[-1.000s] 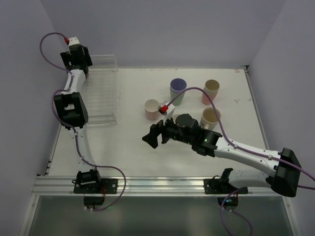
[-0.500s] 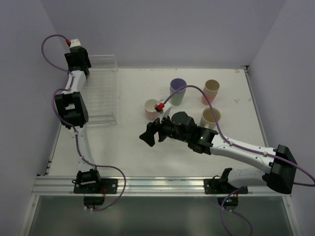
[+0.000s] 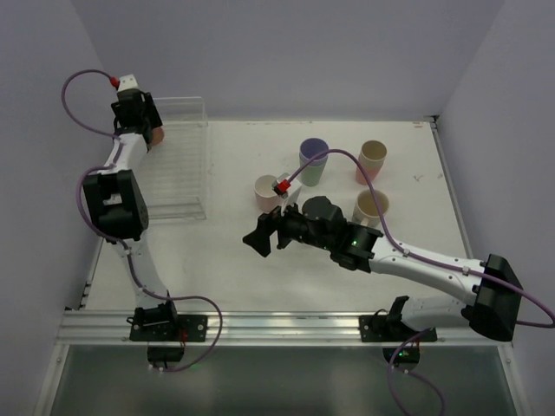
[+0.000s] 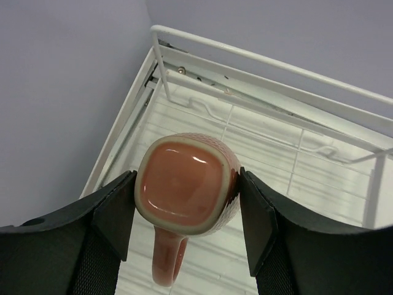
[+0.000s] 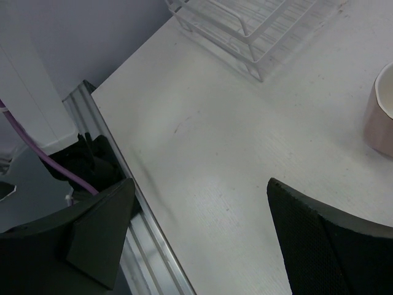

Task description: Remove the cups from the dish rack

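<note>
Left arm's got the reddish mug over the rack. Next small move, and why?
Probably a short straight lift. Jaws of the left gripper press both sides of the mug, with the dish rack wire beneath and its rail close behind; rising first should clear the rail before swinging toward the cups on the table.

White table (image 3: 234, 269), matte, faint scuffs. Aluminium rail (image 3: 277, 328) along table's near edge. Dark glassy panel (image 3: 277, 386) past table's near edge, cam side. Pale lilac walls (image 3: 286, 52) on table's far, L & R sides. Small dark marks (image 3: 418, 178) on table nr R edge.
</note>
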{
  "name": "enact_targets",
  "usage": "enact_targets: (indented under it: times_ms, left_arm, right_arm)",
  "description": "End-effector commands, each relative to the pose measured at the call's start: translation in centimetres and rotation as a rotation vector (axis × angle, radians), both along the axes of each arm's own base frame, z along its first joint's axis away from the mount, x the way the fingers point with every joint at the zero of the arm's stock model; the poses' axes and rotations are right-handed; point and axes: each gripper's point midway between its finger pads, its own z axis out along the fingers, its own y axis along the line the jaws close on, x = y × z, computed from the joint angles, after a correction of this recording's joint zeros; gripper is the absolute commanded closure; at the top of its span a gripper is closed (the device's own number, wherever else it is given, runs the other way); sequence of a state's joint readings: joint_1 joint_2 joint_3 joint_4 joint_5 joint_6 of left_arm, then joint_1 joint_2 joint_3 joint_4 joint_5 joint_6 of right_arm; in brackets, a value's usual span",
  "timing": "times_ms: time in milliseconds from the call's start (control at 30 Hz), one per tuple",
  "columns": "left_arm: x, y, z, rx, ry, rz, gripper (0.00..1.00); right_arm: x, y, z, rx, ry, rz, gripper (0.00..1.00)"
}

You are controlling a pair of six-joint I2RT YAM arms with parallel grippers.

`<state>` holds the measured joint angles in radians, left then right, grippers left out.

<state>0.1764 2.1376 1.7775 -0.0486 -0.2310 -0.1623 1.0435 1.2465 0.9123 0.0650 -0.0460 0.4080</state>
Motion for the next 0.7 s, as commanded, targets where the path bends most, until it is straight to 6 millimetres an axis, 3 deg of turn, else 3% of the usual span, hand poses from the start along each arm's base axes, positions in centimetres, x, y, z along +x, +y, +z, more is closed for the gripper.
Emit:
enact_targets:
  times_ms: [0, 100, 200, 267, 333, 367, 433, 467, 500, 533, 567, 600, 633, 667]
  left_arm:
    - [-1.3, -0.8, 10.1, -0.025, -0.26, -0.007, 0.82]
    - [-2.5, -1.1, 10.7, -0.037, -0.27, -0.008, 0.84]
    - [-3.8, -1.6, 10.0, -0.052, -0.256, -0.013, 0.88]
    - [-4.6, -2.1, 11.1, -0.061, -0.281, -0.028, 0.9]
    - [-5.4, -2.5, 10.6, -0.087, -0.281, -0.031, 0.91]
    - [-5.9, -2.8, 11.6, -0.093, -0.305, -0.042, 0.92]
    - [-6.8, -3.4, 10.7, -0.132, -0.305, -0.046, 0.94]
    - [-7.4, -3.9, 11.6, -0.147, -0.326, -0.063, 0.94]
    - [-7.9, -4.3, 10.5, -0.183, -0.316, -0.062, 0.95]
    - [-8.4, -4.7, 10.4, -0.201, -0.321, -0.068, 0.95]
    - [-9.1, -5.5, 11.4, -0.23, -0.351, -0.098, 0.96]
    - [-9.8, -6.0, 10.3, -0.251, -0.328, -0.103, 0.97]
    - [-10.3, -6.2, 10.5, -0.262, -0.334, -0.106, 0.97]
    - [-11.3, -6.8, 11.9, -0.274, -0.366, -0.131, 0.98]
  right_arm:
    - [-0.1, 0.9, 2.6, 0.093, -0.025, 0.011, 0.09]
    - [0.0, 0.9, 2.6, 0.094, -0.023, 0.007, 0.09]
    - [0.0, 1.1, 2.7, 0.105, -0.015, 0.007, 0.09]
    - [0.0, 1.2, 2.6, 0.104, -0.007, 0.006, 0.09]
    - [0.1, 1.3, 2.8, 0.121, 0.0, 0.001, 0.09]
    - [0.0, 1.5, 3.1, 0.132, 0.001, 0.007, 0.09]
    - [0.5, 2.0, 3.1, 0.134, 0.009, -0.005, 0.09]
    - [0.8, 2.2, 3.2, 0.138, 0.011, -0.016, 0.09]
    - [1.1, 2.7, 4.3, 0.166, 0.002, -0.018, 0.09]
    - [1.5, 3.4, 3.8, 0.165, 0.026, -0.026, 0.09]
    - [1.9, 4.1, 4.9, 0.191, 0.027, -0.032, 0.09]
    - [2.2, 4.7, 5.5, 0.22, 0.04, -0.038, 0.09]
    - [2.6, 5.7, 4.8, 0.214, 0.057, -0.037, 0.09]
    - [2.9, 6.4, 6.0, 0.242, 0.056, -0.034, 0.09]
